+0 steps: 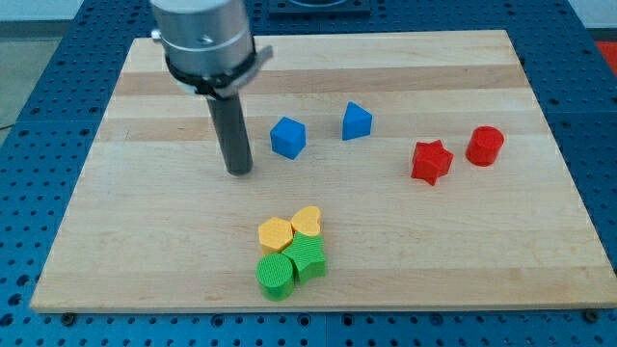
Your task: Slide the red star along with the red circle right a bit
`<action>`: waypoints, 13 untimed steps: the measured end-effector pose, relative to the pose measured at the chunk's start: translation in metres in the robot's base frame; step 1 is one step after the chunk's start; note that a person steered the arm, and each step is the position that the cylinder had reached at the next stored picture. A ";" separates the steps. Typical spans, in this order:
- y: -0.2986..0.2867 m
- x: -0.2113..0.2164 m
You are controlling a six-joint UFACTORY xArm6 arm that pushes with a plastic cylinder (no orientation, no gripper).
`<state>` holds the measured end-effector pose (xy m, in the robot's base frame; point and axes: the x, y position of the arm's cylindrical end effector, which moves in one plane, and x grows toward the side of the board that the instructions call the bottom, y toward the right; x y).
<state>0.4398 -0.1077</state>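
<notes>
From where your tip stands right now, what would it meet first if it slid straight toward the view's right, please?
Probably the blue cube: my tip sits to its left and slightly lower in the view, so it might only clip the near edge. The red star lies farther along that line.

The red star (431,161) lies flat on the desk (540,260) at the view's right, above mid-height. It is a small, thick block with blunt points. The red circle (485,146) stands just beside it, toward the view's right and slightly nearer the view's top. It is a short upright cylinder. A narrow gap separates the two blocks.
</notes>
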 end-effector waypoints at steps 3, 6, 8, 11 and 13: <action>0.077 -0.037; 0.150 0.042; 0.239 0.042; 0.206 0.041; 0.212 0.013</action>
<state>0.4529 0.1041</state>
